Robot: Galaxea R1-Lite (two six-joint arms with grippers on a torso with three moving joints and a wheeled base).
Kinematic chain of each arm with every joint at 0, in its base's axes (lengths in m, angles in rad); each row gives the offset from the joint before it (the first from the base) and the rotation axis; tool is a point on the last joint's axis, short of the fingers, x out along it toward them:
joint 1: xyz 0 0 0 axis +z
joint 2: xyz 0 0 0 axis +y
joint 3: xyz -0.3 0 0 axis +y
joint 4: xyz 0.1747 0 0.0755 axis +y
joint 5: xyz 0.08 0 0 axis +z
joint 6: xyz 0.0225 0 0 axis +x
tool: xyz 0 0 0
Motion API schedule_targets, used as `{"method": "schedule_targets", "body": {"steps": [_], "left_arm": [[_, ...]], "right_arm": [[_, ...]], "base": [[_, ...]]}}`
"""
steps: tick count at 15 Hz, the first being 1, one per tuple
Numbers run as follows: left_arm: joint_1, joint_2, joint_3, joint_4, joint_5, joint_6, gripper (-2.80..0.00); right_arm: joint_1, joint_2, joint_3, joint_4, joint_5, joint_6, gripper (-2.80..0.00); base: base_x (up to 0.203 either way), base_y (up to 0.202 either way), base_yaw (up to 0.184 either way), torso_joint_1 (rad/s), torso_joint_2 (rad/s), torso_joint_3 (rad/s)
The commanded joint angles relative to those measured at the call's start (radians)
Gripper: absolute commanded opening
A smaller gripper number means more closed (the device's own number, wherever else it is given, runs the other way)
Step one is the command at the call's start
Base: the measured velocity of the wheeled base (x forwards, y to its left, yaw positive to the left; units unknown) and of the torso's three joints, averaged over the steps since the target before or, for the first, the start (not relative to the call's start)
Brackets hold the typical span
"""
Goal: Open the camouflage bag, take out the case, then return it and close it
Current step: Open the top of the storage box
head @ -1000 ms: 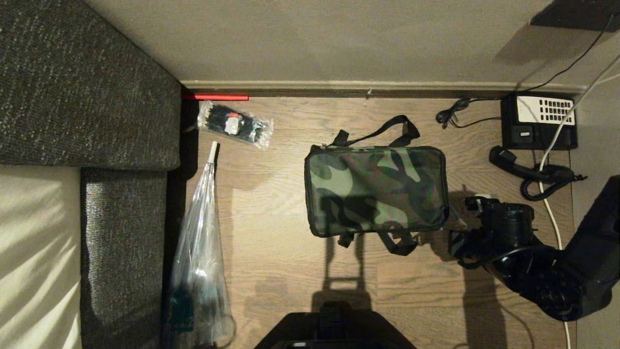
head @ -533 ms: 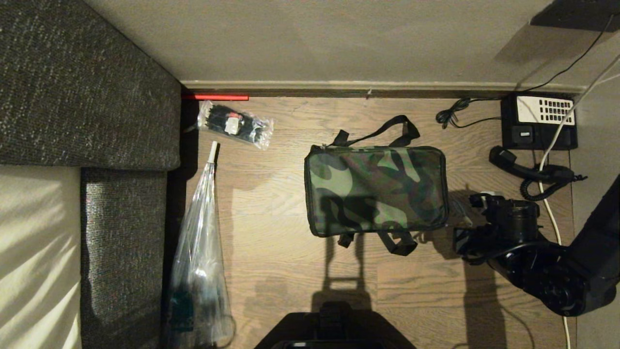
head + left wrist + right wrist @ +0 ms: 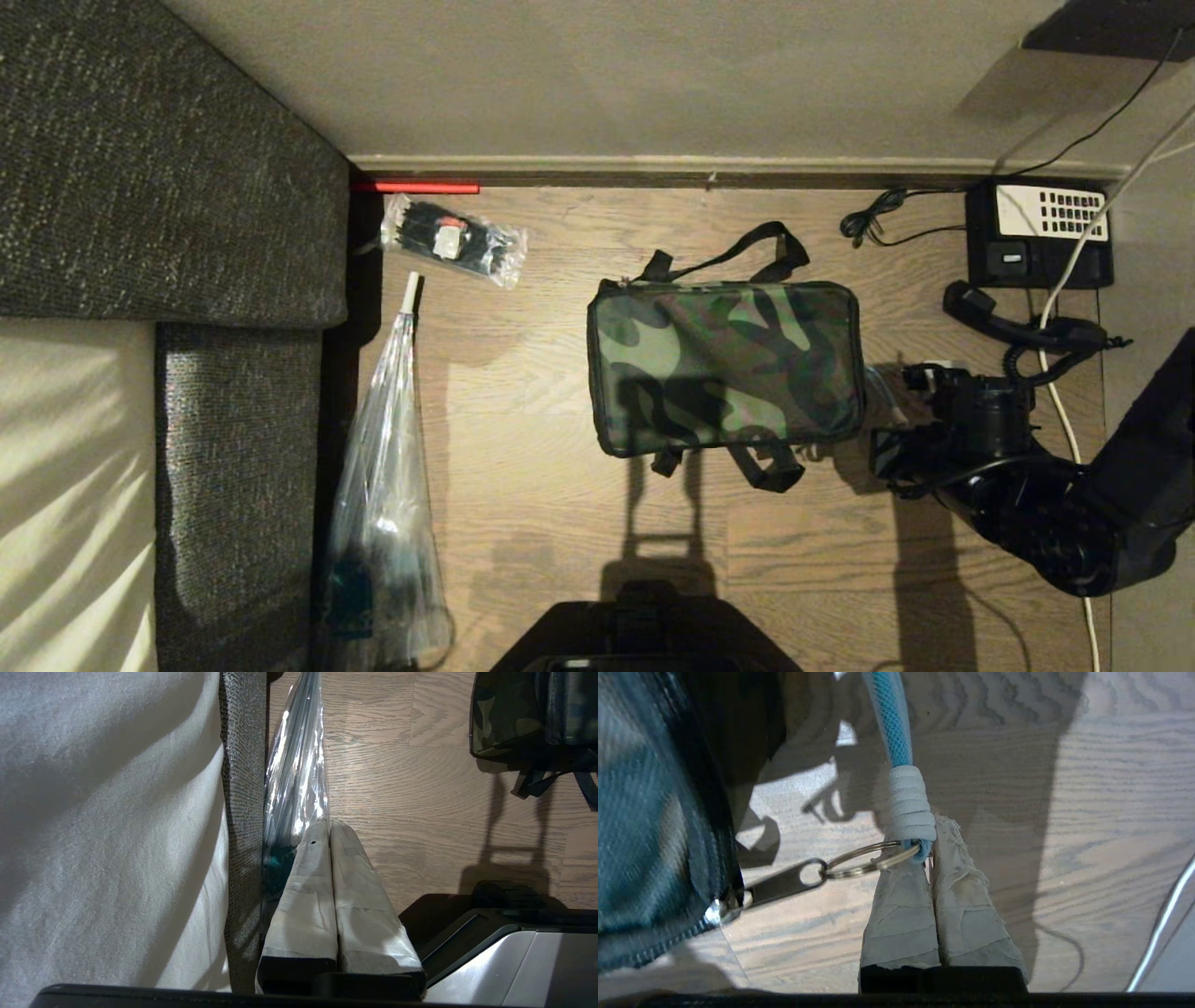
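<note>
You are looking down at the bag (image 3: 724,366), a boxy soft camouflage pouch with black trim and webbing straps, lying flat and zipped shut on the wood-grain floor (image 3: 523,448); the case is not showing. Your right gripper (image 3: 930,830) is sitting just beside the bag's right end, its tape-wrapped fingers (image 3: 901,905) pressed together and pinching the taped end of a blue mesh cord (image 3: 892,714). That cord is looping through a metal ring (image 3: 868,858), which is hanging from the flat metal zip pull (image 3: 780,884) at the bag's corner. Your left gripper (image 3: 329,826) is resting parked low by the coarse grey sofa (image 3: 243,788), its taped fingers (image 3: 303,896) closed on nothing, with a folded clear plastic umbrella (image 3: 296,774) lying just ahead of them. A black telephone (image 3: 1038,231) with a coiled cord is sitting by the wall to the right.
</note>
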Motion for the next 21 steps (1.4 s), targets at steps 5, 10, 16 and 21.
{"method": "schedule_targets", "body": {"steps": [5, 10, 16, 21], "left_arm": [[0.000, 0.000, 0.000, 0.000, 0.000, 0.000, -2.80], [0.000, 0.000, 0.000, 0.000, 0.000, 0.000, -2.80], [0.000, 0.000, 0.000, 0.000, 0.000, 0.001, -2.80], [0.000, 0.000, 0.000, 0.000, 0.000, 0.000, -2.80]], "right_arm": [[-0.025, 0.002, -0.034, 0.007, 0.009, 0.000, -2.80], [-0.041, 0.004, -0.056, 0.005, 0.016, 0.000, -2.80], [-0.041, -0.001, -0.074, -0.004, 0.014, 0.008, -2.80], [-0.041, 0.004, -0.099, -0.005, 0.011, 0.010, -2.80]], "base": [[0.000, 0.000, 0.000, 0.000, 0.00, 0.000], [0.000, 0.000, 0.000, 0.000, 0.00, 0.000], [0.000, 0.000, 0.000, 0.000, 0.00, 0.000], [0.000, 0.000, 0.000, 0.000, 0.00, 0.000]]}}
